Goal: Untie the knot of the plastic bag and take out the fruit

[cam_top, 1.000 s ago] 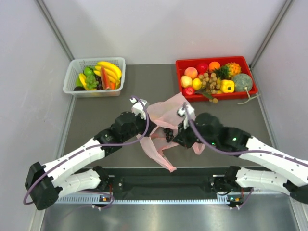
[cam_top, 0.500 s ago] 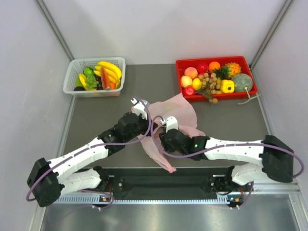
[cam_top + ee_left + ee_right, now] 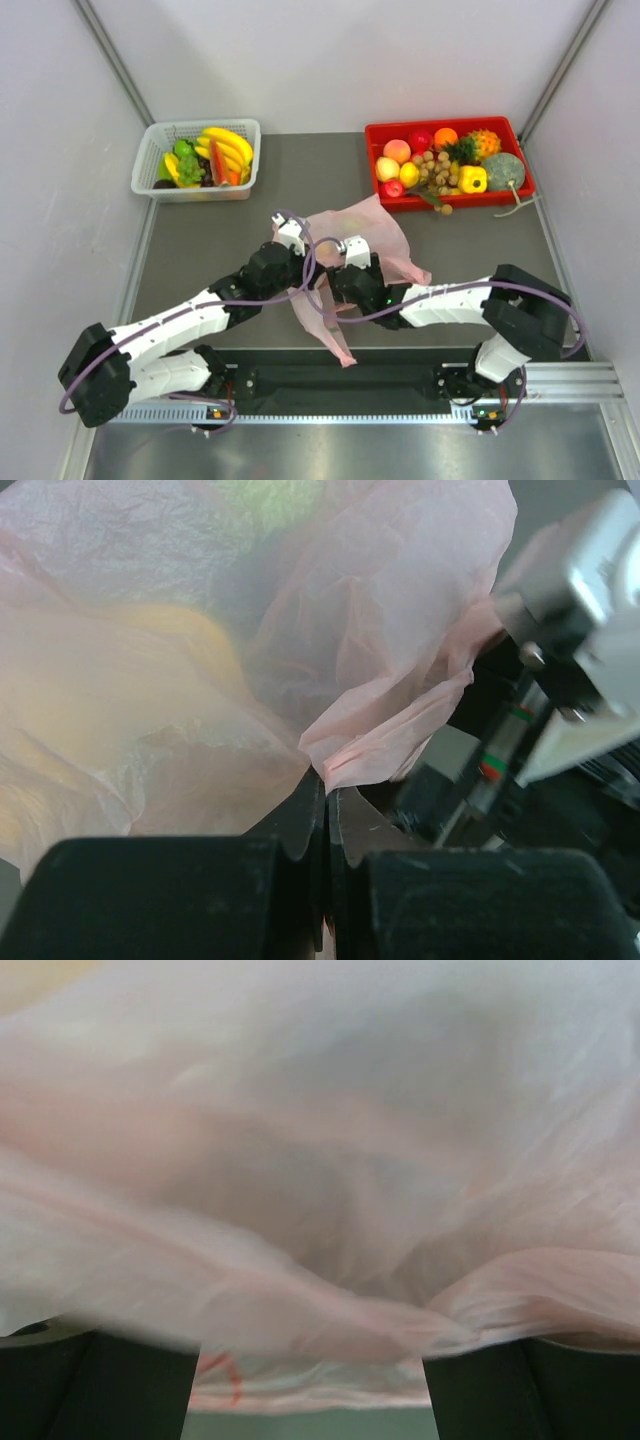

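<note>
The pale-pink plastic bag [image 3: 375, 230] lies crumpled mid-table, with a strip of film trailing toward the near edge. My left gripper [image 3: 308, 284] [image 3: 328, 782] is shut on a fold of the bag's film at its left side. My right gripper [image 3: 330, 298] [image 3: 310, 1385] is right beside it, open, its fingers [image 3: 110, 1385] wide apart with the bag [image 3: 320, 1160] draped just beyond them. In the left wrist view, blurred yellow-orange fruit [image 3: 150, 670] shows through the film. I cannot make out the knot in any view.
A red tray [image 3: 378, 130] with several toy fruits stands at the back right. A white mesh basket [image 3: 148, 160] with bananas and green pieces stands at the back left. The right arm's elbow [image 3: 530, 310] sits near the front right.
The right gripper has let go of the bag's right side, opened, and come down next to the left gripper. The left gripper has kept its hold.
</note>
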Robot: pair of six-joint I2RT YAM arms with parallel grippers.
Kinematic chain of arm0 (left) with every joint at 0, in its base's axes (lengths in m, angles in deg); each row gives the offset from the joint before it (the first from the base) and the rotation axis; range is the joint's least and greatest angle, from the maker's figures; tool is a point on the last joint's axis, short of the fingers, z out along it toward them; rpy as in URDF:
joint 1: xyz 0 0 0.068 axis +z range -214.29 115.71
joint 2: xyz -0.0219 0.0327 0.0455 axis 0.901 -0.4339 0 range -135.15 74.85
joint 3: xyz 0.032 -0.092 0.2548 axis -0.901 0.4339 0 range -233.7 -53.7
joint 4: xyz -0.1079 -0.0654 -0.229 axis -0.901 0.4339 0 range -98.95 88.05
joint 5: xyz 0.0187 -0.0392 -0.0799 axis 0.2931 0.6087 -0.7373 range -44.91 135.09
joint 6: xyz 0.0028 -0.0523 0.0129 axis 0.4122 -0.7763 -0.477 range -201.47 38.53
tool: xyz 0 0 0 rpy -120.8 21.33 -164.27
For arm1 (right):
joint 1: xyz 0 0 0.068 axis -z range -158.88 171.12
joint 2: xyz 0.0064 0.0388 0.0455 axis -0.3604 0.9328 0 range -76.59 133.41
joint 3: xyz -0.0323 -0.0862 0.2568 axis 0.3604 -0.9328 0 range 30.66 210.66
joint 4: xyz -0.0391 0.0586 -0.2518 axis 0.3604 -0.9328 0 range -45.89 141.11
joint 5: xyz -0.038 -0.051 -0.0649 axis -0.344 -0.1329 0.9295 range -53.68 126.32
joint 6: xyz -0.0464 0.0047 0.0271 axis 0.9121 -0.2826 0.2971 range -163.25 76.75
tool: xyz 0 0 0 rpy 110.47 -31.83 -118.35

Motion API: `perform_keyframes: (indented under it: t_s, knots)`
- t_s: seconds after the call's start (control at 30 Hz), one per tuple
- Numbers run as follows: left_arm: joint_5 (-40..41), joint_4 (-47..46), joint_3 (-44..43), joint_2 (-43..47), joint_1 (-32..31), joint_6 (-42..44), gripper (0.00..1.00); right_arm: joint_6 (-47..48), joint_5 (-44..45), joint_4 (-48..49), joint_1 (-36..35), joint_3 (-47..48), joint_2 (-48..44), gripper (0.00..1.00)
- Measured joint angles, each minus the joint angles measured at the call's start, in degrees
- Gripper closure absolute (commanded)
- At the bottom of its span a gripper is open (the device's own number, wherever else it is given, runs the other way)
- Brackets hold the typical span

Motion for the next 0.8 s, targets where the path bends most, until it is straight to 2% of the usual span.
perform_keyframes:
  t_s: [0.3, 0.43, 0.5, 0.6, 0.63, 0.73, 0.8]
  knots:
    - [0.26, -0.31, 1.77, 0.00, 0.00, -0.68, 1.00, 0.15, -0.63, 5.77, 4.68, 0.55, 7.41, 0.36]
    - [0.70, -0.37, 2.43, 0.15, 0.00, -0.92, 1.00, 0.02, -0.96, 7.69, 5.33, 2.69, 11.21, 0.53]
    - [0.98, -0.37, 2.78, 0.37, 0.00, -1.05, 1.00, -0.50, -0.76, 9.05, 5.40, 3.06, 12.31, 0.58]
    - [1.33, -0.42, 3.39, 1.03, 0.00, -1.27, 1.00, -1.29, -0.44, 10.05, 5.60, 3.06, 12.63, 0.73]
    - [1.38, -0.46, 3.50, 1.16, 0.00, -1.29, 1.00, -1.57, -0.42, 10.14, 5.62, 3.04, 12.48, 0.83]
    - [1.70, -0.59, 3.67, 1.42, 0.00, -1.40, 1.00, -1.88, -1.09, 9.40, 5.64, 2.19, 10.60, 0.97]
    - [1.97, -0.70, 3.69, 1.49, 0.00, -1.40, 1.00, -1.68, -2.01, 7.96, 5.64, 0.44, 6.75, 1.00]
